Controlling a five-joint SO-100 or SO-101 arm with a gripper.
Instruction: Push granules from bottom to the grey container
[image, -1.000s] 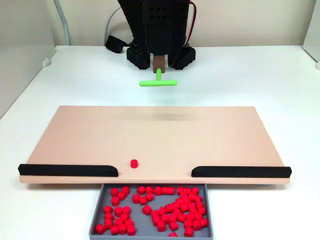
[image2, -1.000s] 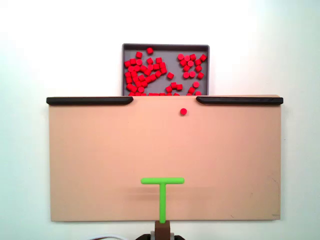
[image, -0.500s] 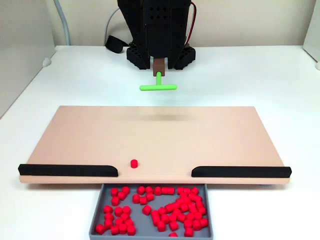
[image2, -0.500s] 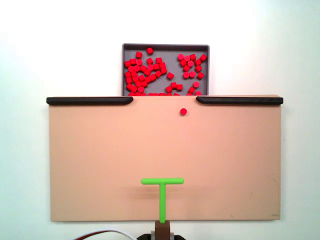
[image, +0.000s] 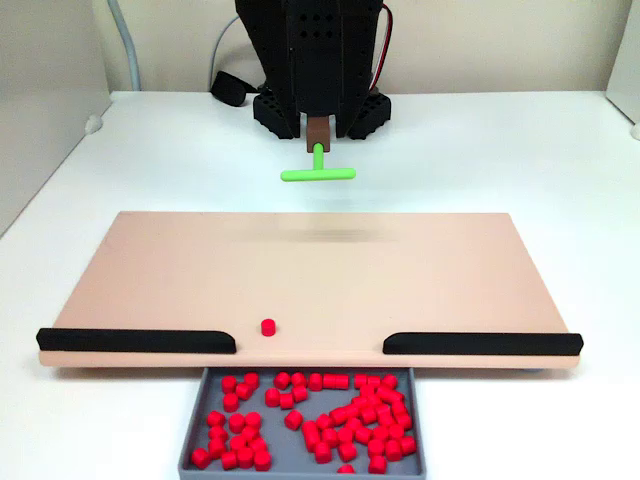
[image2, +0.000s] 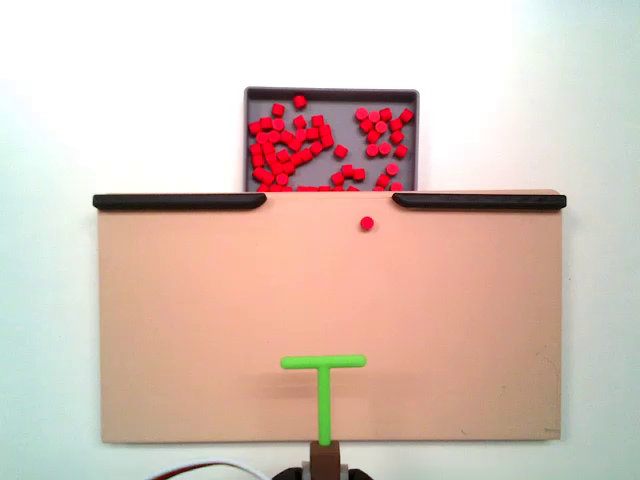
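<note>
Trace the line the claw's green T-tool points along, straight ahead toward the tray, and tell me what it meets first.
Probably nothing on the tan board. From above, the green T-tool points toward the gap between the black strips, and the lone red granule sits right of that line. First in line is the grey container, though the tool's height is unclear.

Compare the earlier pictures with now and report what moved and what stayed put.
Hardly anything moved. The green T-shaped tool drifted very slightly: a touch rightward and down in a fixed view, a hair left in the top-down one. It stays at the arm's end; nothing was grabbed or released. The lone granule on the tan board, the granules in the grey container and the black strips are unchanged.
</note>
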